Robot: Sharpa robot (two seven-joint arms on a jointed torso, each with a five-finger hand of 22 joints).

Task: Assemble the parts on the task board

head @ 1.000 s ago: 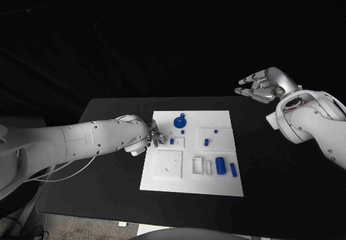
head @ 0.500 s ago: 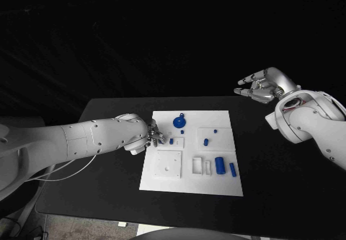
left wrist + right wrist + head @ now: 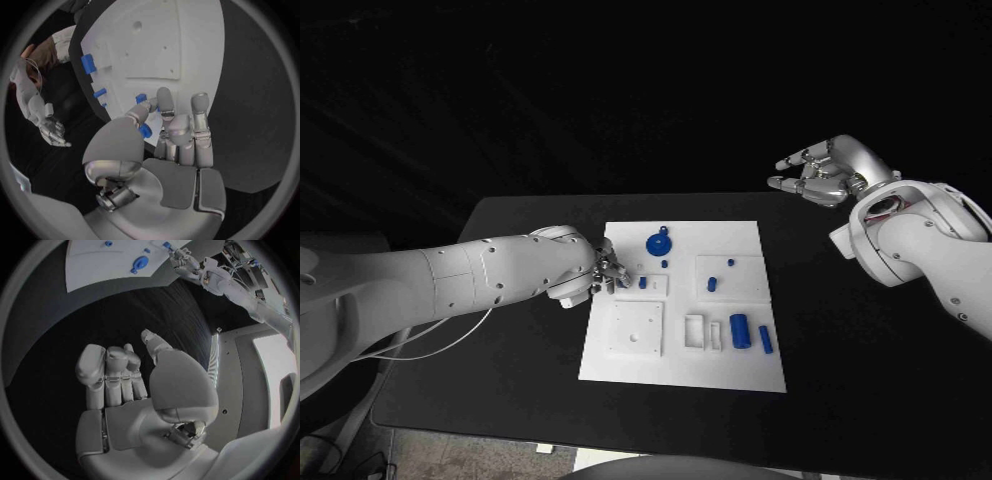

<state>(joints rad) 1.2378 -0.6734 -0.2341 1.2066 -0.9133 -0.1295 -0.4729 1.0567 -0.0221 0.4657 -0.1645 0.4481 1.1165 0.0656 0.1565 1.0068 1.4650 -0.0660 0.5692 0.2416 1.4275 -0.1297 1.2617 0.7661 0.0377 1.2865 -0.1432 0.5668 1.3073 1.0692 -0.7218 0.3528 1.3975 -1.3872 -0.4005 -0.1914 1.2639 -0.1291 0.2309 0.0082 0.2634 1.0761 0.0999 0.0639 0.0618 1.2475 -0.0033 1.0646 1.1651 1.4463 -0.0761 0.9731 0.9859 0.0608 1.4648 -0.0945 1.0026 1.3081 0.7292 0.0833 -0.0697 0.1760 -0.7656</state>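
The white task board point(image 3: 678, 355) lies mid-table. My left hand point(image 3: 596, 274) is at the board's left edge, fingertips over it. In the left wrist view its thumb and fingers pinch a small blue part point(image 3: 145, 131), with another blue piece point(image 3: 142, 98) just beyond the fingertips. On the board are a round blue part with a tab point(image 3: 659, 241), a small blue peg point(image 3: 713, 284), a blue cylinder point(image 3: 740, 331) and a blue bar point(image 3: 766, 339). My right hand point(image 3: 821, 175) is raised past the table's far right corner, fingers loosely apart, holding nothing point(image 3: 125, 375).
A white square plate point(image 3: 636, 328) and white frames point(image 3: 704, 332) stand on the board's near half. Bare black table point(image 3: 516, 330) surrounds the board on both sides. My right forearm point(image 3: 927, 250) hangs over the table's right edge.
My left hand has stayed still at the board's left edge. The right hand has not moved.
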